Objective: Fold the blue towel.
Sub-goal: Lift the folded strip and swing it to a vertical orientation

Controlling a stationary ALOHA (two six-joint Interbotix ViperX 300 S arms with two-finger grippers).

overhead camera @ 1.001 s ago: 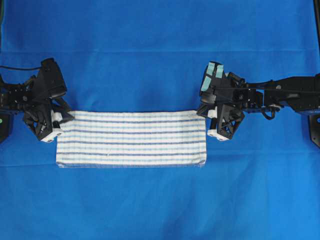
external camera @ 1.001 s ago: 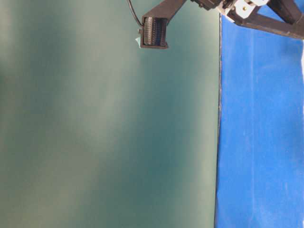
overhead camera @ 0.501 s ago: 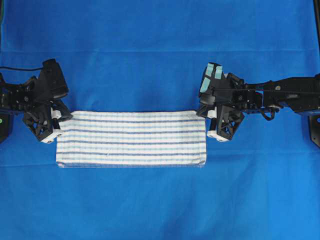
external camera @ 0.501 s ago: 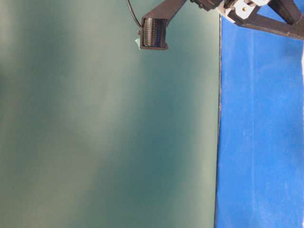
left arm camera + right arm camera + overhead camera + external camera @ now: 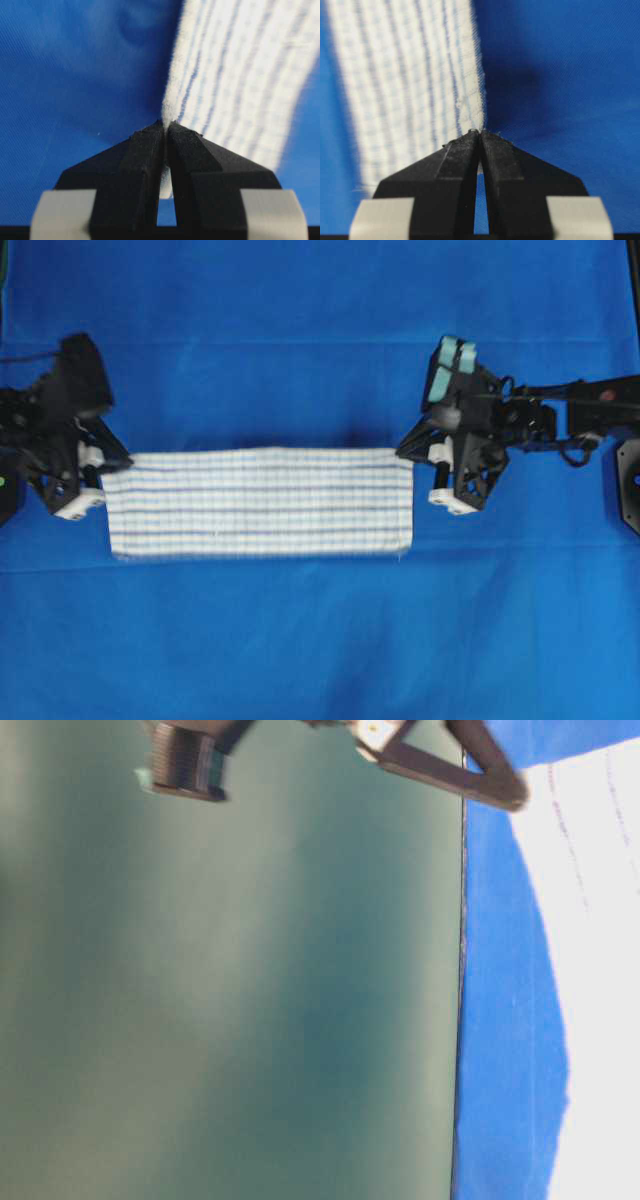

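The blue towel [image 5: 260, 502], white with thin blue stripes, is a folded strip stretched between my two grippers. My left gripper [image 5: 101, 464] is shut on its far left corner, and my right gripper [image 5: 414, 454] is shut on its far right corner. In the left wrist view the jaws [image 5: 165, 125] pinch the towel's edge [image 5: 240, 75], cloth showing in the slit between them. The right wrist view has the same grip [image 5: 480, 132] on the towel [image 5: 405, 75]. The far edge is lifted, casting a shadow behind it. The table-level view shows the towel [image 5: 600, 970] raised and blurred.
A large plain blue sheet [image 5: 300, 340] covers the whole table under the towel. The arms' bases sit at the left [image 5: 10, 480] and right [image 5: 628, 480] edges. A green wall [image 5: 200, 1020] fills most of the table-level view.
The left jaws closed on the towel's far left corner. Both grippers then rose, lifting the towel's far edge off the sheet.
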